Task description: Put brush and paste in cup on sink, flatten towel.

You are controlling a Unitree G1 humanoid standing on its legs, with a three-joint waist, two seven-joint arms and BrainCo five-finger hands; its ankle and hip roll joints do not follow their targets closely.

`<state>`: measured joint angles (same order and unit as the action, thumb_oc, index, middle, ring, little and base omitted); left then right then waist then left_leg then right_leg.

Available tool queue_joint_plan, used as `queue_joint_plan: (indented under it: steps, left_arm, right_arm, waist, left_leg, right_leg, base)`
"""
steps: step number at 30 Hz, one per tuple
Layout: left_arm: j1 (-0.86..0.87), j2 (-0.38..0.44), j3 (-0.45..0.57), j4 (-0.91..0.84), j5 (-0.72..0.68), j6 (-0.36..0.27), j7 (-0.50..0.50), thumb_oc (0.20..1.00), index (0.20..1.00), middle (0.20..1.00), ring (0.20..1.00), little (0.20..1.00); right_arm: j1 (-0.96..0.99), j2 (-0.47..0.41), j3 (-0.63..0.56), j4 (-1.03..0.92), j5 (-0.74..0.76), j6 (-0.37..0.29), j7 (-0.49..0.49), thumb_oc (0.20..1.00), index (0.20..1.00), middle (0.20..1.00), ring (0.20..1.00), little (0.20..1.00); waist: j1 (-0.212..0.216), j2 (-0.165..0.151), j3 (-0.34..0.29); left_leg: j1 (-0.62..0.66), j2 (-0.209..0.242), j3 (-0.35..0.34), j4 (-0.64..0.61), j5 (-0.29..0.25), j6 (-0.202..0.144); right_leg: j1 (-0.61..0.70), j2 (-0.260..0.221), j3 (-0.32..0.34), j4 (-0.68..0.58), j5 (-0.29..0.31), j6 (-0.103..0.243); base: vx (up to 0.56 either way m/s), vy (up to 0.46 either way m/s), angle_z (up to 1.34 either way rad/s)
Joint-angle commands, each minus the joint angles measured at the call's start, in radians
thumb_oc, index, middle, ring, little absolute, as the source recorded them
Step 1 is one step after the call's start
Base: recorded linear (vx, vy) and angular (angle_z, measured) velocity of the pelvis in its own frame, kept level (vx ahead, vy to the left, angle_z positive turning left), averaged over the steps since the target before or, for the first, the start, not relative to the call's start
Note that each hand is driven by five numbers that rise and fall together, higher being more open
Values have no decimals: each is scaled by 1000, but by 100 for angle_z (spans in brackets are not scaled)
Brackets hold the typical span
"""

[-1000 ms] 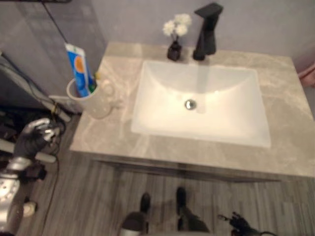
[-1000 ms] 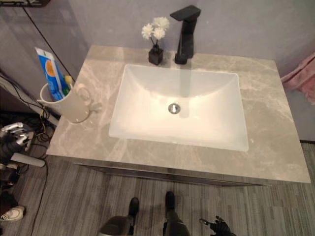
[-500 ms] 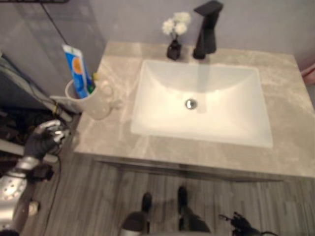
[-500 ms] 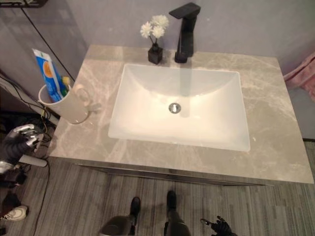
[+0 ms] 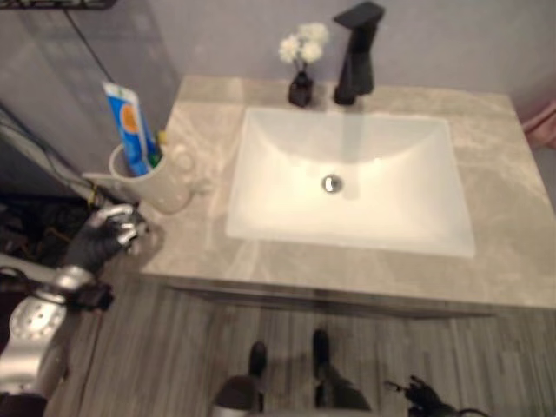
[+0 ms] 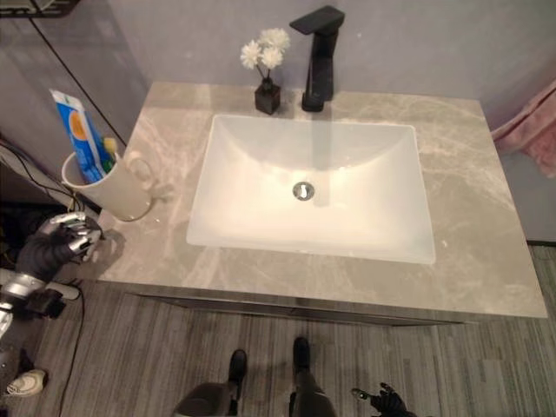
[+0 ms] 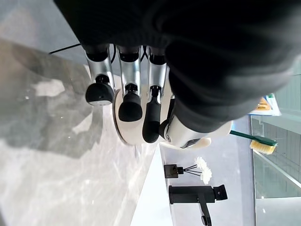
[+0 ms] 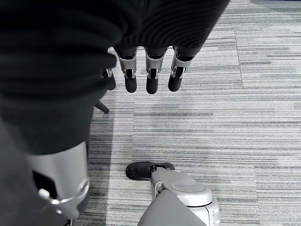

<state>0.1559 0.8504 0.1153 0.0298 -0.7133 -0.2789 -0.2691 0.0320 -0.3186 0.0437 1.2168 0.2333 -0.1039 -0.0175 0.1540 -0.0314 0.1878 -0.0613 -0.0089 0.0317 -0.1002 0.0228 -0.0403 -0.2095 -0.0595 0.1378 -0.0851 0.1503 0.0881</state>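
Cup (image 6: 117, 191): white mug w/ handle, upright on far-left part of the counter (image 6: 486, 252), just left of the basin (image 6: 304, 187).
Paste (image 6: 78, 135): blue/white tube w/ orange patch, standing upright in cup, leaning on its left rim.
Brush (image 6: 110, 149): green handle in cup beside paste; in left wrist view the yellowish bristle head (image 7: 262, 147) sticks out past the rim.
Towel (image 6: 530, 126): pink cloth at right edge of scene, beyond counter's right end, bunched, not flat.
Left hand (image 6: 65, 239): at counter's near-left corner, just near side of cup, apart from it. Fingers (image 7: 130, 106) loosely bent, nothing in grasp; cup base shows right behind them in wrist view.
Right hand (image 8: 148, 75): hangs low over striped grey floor (image 8: 235, 117). Fingers straight, relaxed, holding nothing.
Faucet (image 6: 317, 56): black, far-centre of counter behind basin.
Vase (image 6: 265, 74): small black, white flowers, just left of faucet.
Drain (image 6: 303, 191): metal, mid-basin.
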Motion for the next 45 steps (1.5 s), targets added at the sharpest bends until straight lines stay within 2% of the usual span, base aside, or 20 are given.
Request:
queue_joint_plan:
  steps: [1,22,45]
  left_arm:
    - [-58,44,4,15,-22,-61,5,200,200,200,200,200]
    - [-95,15,13,40,1,-75,47,200,200,200,200,200]
    - [-185,0,-85,90,15,-72,38,200,200,200,200,200]
  right_arm:
    - [-44,-17,51,30,-27,1,-9,1000,1000,1000,1000,1000]
    - [-39,-14,47,49,-27,5,-17,1000,1000,1000,1000,1000]
    - [-59,-21,75,42,-32,3,-20,1000,1000,1000,1000,1000]
  waist:
    - [-8,-8,-11]
    - [-17,-8,-5]
    - [-39,-10,-6]
  left_leg:
    - [39,12,-12,13,-82,-3]
    - [34,11,-6,13,-84,-5]
    - [46,16,8,13,-90,-9]
  right_leg:
    - [-45,-93,-9,4,37,111]
    - [-51,-93,-5,3,38,111]
    - [-55,-90,7,4,36,108]
  base:
    - [0,0,0]
    - [0,0,0]
    - [1,0,-1]
